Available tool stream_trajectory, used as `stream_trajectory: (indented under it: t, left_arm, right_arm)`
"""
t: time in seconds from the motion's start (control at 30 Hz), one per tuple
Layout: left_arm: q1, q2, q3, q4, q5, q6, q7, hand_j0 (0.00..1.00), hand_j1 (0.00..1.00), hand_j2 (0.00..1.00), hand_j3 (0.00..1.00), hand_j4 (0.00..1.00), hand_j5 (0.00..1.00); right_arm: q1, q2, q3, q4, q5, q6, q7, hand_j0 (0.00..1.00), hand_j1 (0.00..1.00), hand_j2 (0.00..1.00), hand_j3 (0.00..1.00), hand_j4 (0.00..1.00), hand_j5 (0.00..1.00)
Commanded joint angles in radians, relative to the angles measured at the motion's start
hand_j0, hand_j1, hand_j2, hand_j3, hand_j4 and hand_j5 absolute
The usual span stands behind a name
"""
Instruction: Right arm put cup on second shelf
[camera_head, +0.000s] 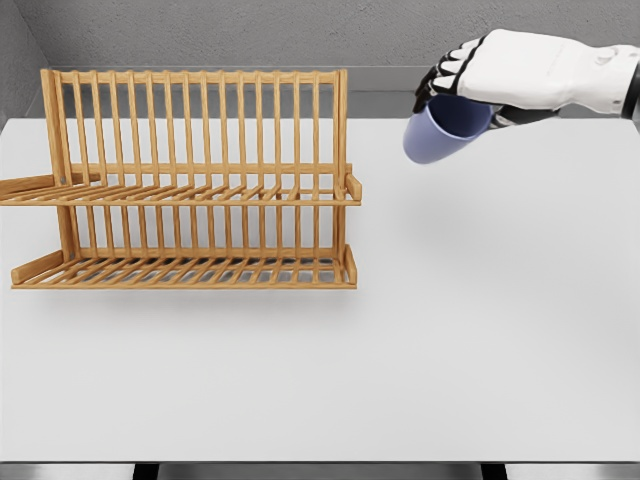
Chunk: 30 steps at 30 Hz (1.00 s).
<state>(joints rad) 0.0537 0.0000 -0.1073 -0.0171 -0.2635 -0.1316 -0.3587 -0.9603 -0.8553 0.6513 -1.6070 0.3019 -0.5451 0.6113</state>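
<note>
A flat white rectangular table (470, 330) fills most of the head view, its far edge meeting a grey wall and its near edge running along the bottom. The only thing resting directly on it is a two-tier wooden slatted dish rack (190, 180), which stands upright near the far left corner, close to the far edge. Its lower shelf sits just above the tabletop and its upper shelf is partway up the tall slatted back. Both shelves are bare.
</note>
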Motion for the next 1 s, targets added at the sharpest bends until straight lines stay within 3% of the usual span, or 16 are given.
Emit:
stream_trajectory:
  t: [0.0, 0.3, 0.4, 0.6, 0.67, 0.97]
  left_arm:
    - [0.0, 0.0, -0.002, 0.0, 0.0, 0.0, 0.0, 1.0, 1.0, 1.0, 1.0, 1.0, 1.0]
    - [0.0, 0.0, 0.0, 0.0, 0.0, 0.0, 0.0, 1.0, 1.0, 1.0, 1.0, 1.0, 1.0]
    - [0.0, 0.0, 0.0, 0.0, 0.0, 0.0, 0.0, 1.0, 1.0, 1.0, 1.0, 1.0, 1.0]
    - [0.0, 0.0, 0.0, 0.0, 0.0, 0.0, 0.0, 1.0, 1.0, 1.0, 1.0, 1.0, 1.0]
    - [0.0, 0.0, 0.0, 0.0, 0.0, 0.0, 0.0, 1.0, 1.0, 1.0, 1.0, 1.0, 1.0]
    - [0.0, 0.0, 0.0, 0.0, 0.001, 0.0, 0.0, 1.0, 1.0, 1.0, 1.0, 1.0, 1.0]
  right_arm:
    - [-0.002, 0.015, -0.001, -0.013, -0.004, 0.002, 0.0, 0.61, 0.61, 0.61, 0.61, 0.61, 0.61]
    - [-0.034, 0.085, 0.005, -0.03, -0.006, 0.004, 0.0, 0.61, 0.61, 0.61, 0.61, 0.61, 0.61]
    - [-0.044, 0.094, 0.011, -0.086, -0.009, 0.062, 0.0, 0.61, 0.61, 0.61, 0.61, 0.61, 0.61]
    - [-0.063, 0.116, 0.014, -0.105, -0.01, 0.063, 0.0, 0.61, 0.61, 0.61, 0.61, 0.61, 0.61]
    - [-0.063, 0.121, 0.021, -0.142, -0.01, 0.065, 0.0, 0.61, 0.61, 0.61, 0.61, 0.61, 0.61]
    - [-0.074, 0.151, 0.074, -0.145, -0.01, 0.063, 0.0, 0.61, 0.61, 0.61, 0.61, 0.61, 0.61]
